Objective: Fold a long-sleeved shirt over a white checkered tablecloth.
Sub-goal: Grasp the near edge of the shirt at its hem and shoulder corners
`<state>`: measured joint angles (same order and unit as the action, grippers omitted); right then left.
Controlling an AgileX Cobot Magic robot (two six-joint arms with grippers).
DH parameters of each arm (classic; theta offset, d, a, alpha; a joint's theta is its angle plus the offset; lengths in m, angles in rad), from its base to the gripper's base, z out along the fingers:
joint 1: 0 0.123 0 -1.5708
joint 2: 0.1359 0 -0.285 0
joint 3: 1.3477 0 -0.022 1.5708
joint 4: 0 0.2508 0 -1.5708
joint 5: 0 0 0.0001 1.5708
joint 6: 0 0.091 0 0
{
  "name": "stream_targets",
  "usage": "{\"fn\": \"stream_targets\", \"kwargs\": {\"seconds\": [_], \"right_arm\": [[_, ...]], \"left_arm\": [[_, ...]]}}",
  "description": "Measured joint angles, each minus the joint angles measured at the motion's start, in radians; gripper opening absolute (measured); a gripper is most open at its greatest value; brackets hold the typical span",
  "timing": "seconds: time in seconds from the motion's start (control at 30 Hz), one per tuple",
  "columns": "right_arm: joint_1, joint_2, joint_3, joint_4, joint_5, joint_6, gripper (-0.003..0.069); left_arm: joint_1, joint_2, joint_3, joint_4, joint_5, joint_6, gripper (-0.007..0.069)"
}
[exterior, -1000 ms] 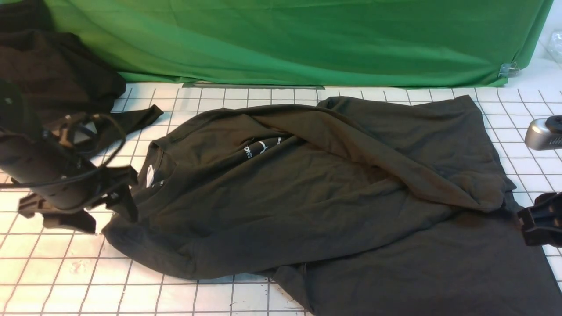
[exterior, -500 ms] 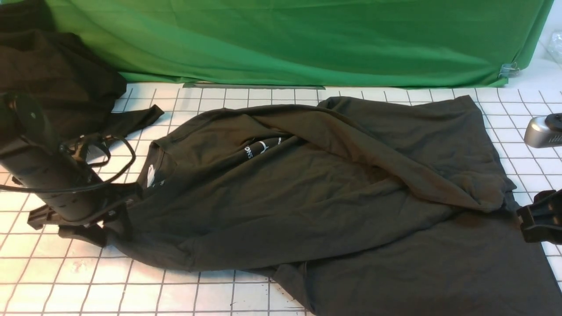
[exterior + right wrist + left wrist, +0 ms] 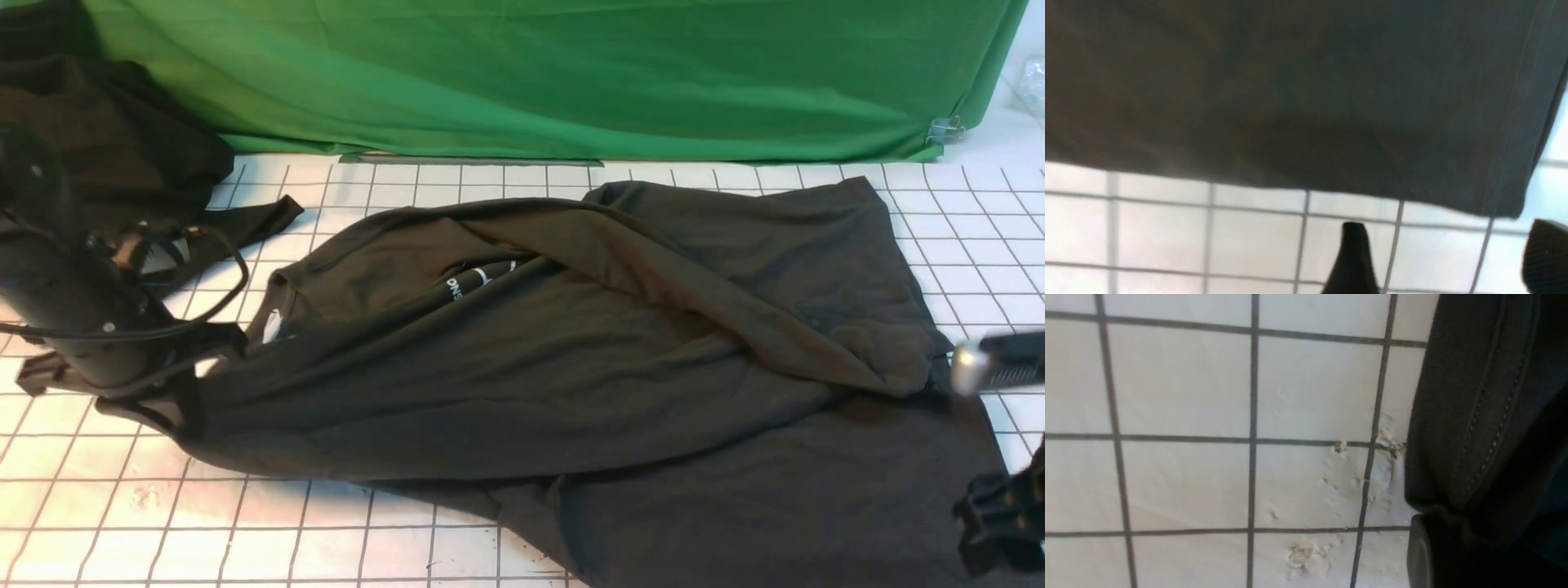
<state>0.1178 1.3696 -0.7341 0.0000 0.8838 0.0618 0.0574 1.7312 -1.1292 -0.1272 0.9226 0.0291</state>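
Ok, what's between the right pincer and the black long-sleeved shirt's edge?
Only bare white checkered tablecloth; the right wrist view shows it between the open right pincer and the hem of the black long-sleeved shirt.

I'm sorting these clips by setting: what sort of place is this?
Likely a staged robot-testing bench rather than a home: a green cloth clipped up as a backdrop, a white checkered tablecloth covering the work surface, and a long-sleeved shirt lying on it.
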Motion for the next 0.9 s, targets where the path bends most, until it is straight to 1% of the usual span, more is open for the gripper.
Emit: {"fn": "stream_targets", "kwargs": {"seconds": [0.03, 0.13, 0.2, 0.37, 0.43, 0.5, 0.63, 0.7, 0.8, 0.9], "right_arm": [[0.000, 0.000, 0.000, 0.000, 0.000, 0.000, 0.0514], [-0.001, 0.101, 0.002, -0.012, -0.047, 0.022, 0.0526], [-0.017, 0.153, 0.001, -0.011, -0.059, 0.024, 0.0526], [-0.101, 0.226, -0.015, -0.012, -0.067, 0.024, 0.0527], [-0.152, 0.248, -0.029, -0.012, -0.074, 0.015, 0.0527], [-0.169, 0.255, -0.030, -0.012, -0.077, 0.010, 0.0527], [-0.170, 0.263, -0.031, 0.000, -0.084, -0.005, 0.0526], [-0.170, 0.269, -0.035, 0.000, -0.084, -0.011, 0.0513], [-0.170, 0.283, -0.042, 0.010, -0.077, -0.027, 0.0415], [-0.170, 0.289, -0.048, 0.025, -0.067, -0.031, 0.0280]], "left_arm": [[0.000, -0.003, 0.000, 0.003, 0.003, 0.000, 0.0029], [-0.003, -0.012, 0.000, 0.043, 0.009, 0.000, 0.0029], [-0.003, -0.012, 0.000, 0.051, 0.010, 0.000, 0.0029], [-0.003, -0.012, 0.000, 0.054, 0.010, 0.000, 0.0029], [-0.003, -0.012, 0.000, 0.056, 0.010, -0.001, 0.0029], [-0.003, -0.012, 0.000, 0.055, 0.010, -0.001, 0.0029], [-0.003, -0.012, 0.000, 0.055, 0.010, -0.001, 0.0029], [-0.003, -0.012, 0.000, 0.055, 0.010, -0.001, 0.0029], [-0.003, -0.012, 0.000, 0.055, 0.010, -0.001, 0.0029], [-0.003, -0.012, 0.000, 0.055, 0.010, -0.001, 0.0029]]}}
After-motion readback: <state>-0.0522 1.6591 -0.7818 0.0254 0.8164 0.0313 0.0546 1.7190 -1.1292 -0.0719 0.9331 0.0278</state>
